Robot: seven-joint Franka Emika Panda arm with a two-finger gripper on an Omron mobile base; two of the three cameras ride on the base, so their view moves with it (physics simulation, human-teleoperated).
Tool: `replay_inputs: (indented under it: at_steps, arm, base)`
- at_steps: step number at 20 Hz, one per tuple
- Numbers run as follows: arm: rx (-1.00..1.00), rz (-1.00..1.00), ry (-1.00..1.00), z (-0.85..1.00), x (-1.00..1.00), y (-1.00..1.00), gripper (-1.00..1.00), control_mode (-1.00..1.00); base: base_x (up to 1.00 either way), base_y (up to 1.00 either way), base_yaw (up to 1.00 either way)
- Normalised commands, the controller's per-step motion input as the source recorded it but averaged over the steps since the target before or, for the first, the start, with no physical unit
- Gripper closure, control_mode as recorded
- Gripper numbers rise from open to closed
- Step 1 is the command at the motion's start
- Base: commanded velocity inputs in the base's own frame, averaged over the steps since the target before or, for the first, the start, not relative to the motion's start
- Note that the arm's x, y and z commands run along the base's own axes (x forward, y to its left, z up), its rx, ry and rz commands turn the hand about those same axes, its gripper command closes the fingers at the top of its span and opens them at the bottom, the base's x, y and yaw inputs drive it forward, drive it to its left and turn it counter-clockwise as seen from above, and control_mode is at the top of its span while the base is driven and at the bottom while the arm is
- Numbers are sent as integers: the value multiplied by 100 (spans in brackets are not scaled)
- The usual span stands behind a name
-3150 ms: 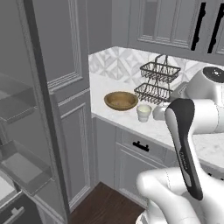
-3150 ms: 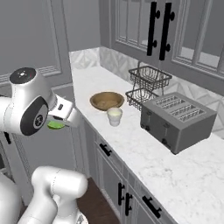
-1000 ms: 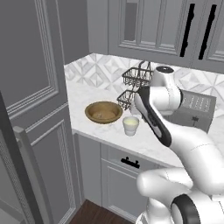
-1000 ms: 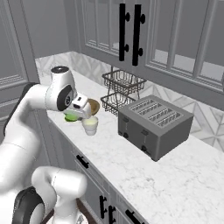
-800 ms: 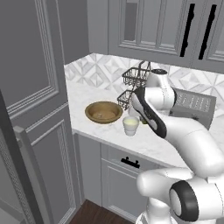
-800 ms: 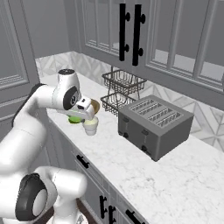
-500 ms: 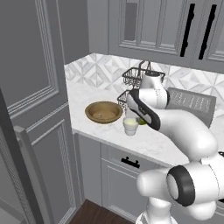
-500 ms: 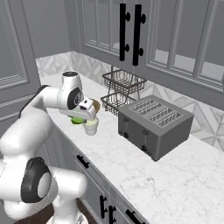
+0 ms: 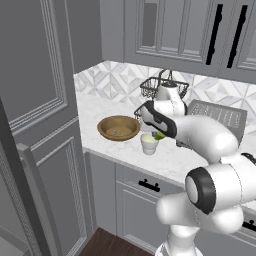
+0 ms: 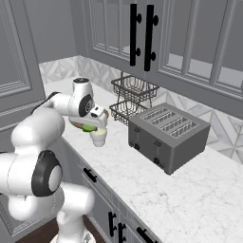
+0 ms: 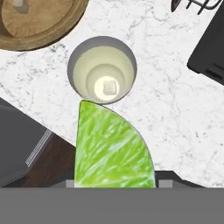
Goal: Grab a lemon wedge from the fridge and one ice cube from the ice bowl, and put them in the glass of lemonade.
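Lemon first: we hold the small yellow-green lemon wedge [image 11: 113, 146] in our two-finger gripper [image 10: 90, 127], and the jaws are clamped on it. We hang just above the short pale glass of lemonade [image 11: 103, 70] on the white marble counter [image 10: 156, 190]. In the hand view the wedge sits right next to the rim of the glass, not yet over the middle.

The pale drink in the glass has a small pale square [image 11: 109, 86] in it. We think that may be an ice cube, but we cannot be sure.

The wide round brown wooden bowl [image 9: 118, 127] stands just beside the glass. A small pale piece [image 11: 18, 4] lies in it at the edge of the hand view, maybe ice.

So the fetching of the wedge looks done. What is left, we think, is to move a bit over the glass and let go. If the square in the drink is not ice, we must get a cube from the bowl too.
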Motion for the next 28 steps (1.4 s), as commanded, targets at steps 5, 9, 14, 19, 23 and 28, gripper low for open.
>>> replay_inputs:
  at_steps: [5,9,14,19,23,28]
  arm:
    - [0,0,0,0,40,0,100,-100]
    - [0,0,9,0,32,0,100,-100]
    - [0,0,10,0,57,0,100,-100]
    - [0,0,0,0,29,0,100,-100]
    - [0,0,0,-10,5,0,100,-100]
    - [0,0,0,-24,6,0,100,-100]
  base:
    - [0,0,0]
    - [0,0,0]
    - [0,0,0]
    - [0,0,0]
    - [0,0,0]
    - [0,0,0]
